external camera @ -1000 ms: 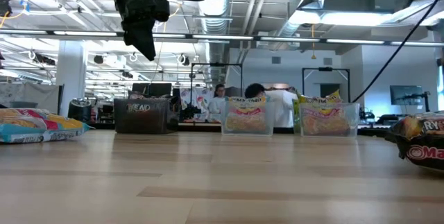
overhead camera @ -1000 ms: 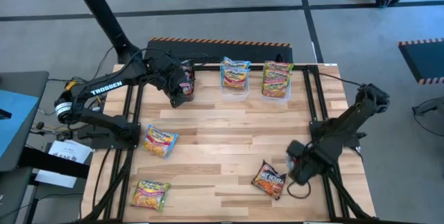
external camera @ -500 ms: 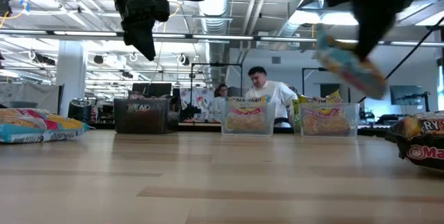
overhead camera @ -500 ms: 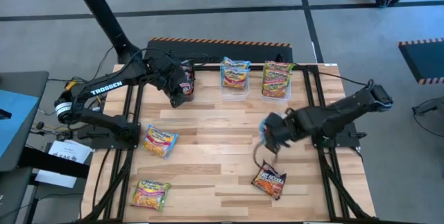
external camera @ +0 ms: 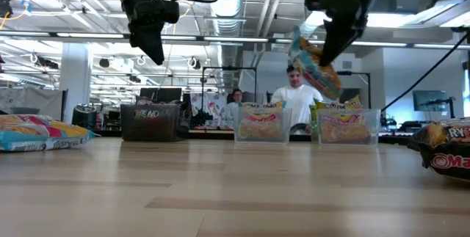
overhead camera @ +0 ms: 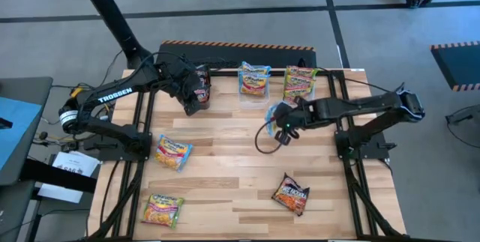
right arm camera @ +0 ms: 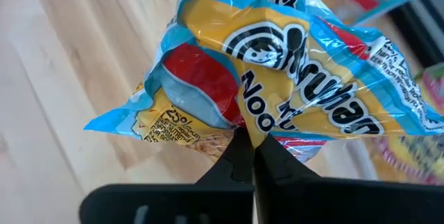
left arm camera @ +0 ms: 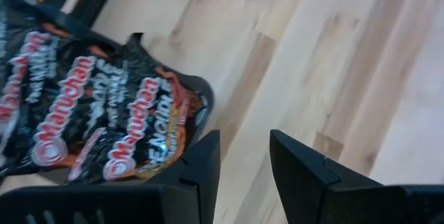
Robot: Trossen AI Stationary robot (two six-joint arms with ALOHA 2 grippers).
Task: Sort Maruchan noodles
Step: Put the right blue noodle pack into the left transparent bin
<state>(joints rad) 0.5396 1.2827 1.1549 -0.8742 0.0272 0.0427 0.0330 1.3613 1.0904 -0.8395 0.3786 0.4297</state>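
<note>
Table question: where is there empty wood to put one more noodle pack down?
The widest bare wood on the table lies mid-table, between the blue-edged packet and the dark packet. The back edge is crowded: black box, two clear tubs, and both end effectors.

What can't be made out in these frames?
- High view: the blue packet in the right pincer is mostly hidden by the arm.
- Low view: the maroon packet is cut off by the picture's edge.
- Left wrist view: dark packets in the black box run past the edge; count unclear. Left pincer empty.
</note>
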